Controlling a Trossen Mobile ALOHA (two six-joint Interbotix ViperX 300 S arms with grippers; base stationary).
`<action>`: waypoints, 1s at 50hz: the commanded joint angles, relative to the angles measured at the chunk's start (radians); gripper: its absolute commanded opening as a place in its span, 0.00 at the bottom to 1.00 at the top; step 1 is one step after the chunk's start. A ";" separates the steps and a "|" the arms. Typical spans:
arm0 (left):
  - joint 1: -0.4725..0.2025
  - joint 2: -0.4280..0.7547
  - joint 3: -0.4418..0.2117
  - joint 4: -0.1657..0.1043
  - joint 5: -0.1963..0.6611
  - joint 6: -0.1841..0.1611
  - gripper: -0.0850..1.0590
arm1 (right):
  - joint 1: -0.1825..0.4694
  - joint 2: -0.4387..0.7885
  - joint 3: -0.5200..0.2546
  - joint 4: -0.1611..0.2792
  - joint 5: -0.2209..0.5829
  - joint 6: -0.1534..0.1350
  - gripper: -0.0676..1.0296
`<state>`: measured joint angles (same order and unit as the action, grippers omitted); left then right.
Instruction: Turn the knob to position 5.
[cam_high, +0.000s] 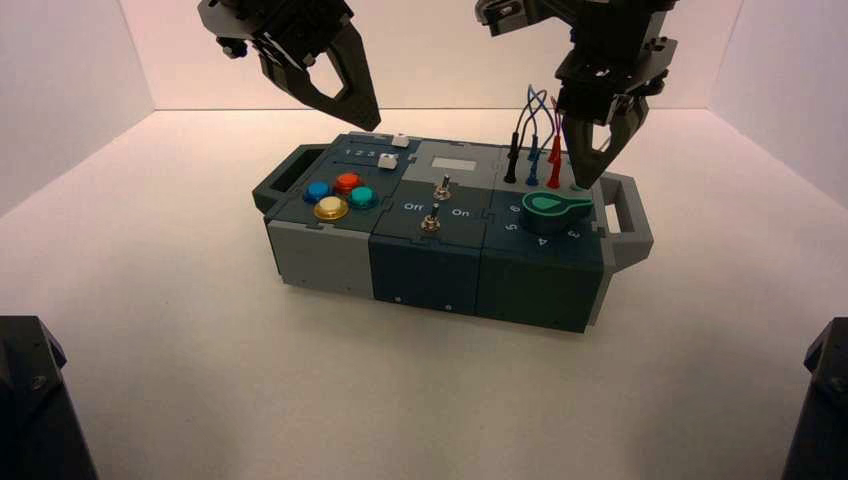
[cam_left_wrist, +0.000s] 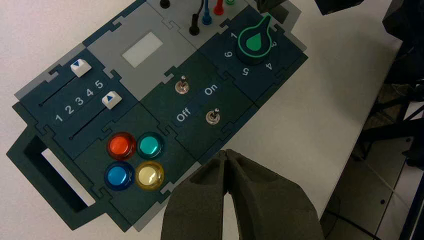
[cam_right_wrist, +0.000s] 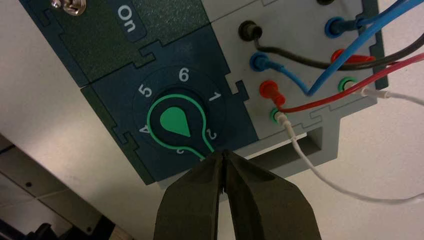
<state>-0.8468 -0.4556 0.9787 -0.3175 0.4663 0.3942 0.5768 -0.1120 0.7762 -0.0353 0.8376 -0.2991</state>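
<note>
The right gripper (cam_high: 590, 170) hangs over the right end of the box (cam_high: 330, 258), its fingers pressed together with nothing between them, the tips just beside the pointed end of the knob (cam_high: 548, 210). The knob sits in the box's front right corner, in front of the plugged-in wires (cam_right_wrist: 345, 65). In the right wrist view its tip lies between the digits 2 and 3, though the fingers seem to hide the very end. Position 5 (cam_right_wrist: 144, 91) is across the dial from there. The left gripper (cam_high: 345, 95) waits above the box's left rear, likewise closed on nothing.
</note>
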 joint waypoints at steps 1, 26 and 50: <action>-0.002 -0.012 -0.032 0.003 0.000 0.006 0.05 | 0.003 -0.006 -0.029 -0.011 -0.014 -0.009 0.04; -0.002 -0.029 -0.031 0.003 0.006 0.006 0.05 | 0.000 0.083 -0.060 -0.043 -0.046 -0.006 0.04; -0.002 -0.032 -0.031 0.005 0.006 0.006 0.05 | -0.002 0.089 -0.035 -0.034 -0.026 0.006 0.04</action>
<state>-0.8468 -0.4817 0.9787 -0.3145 0.4755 0.3942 0.5737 -0.0046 0.7440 -0.0736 0.8084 -0.2945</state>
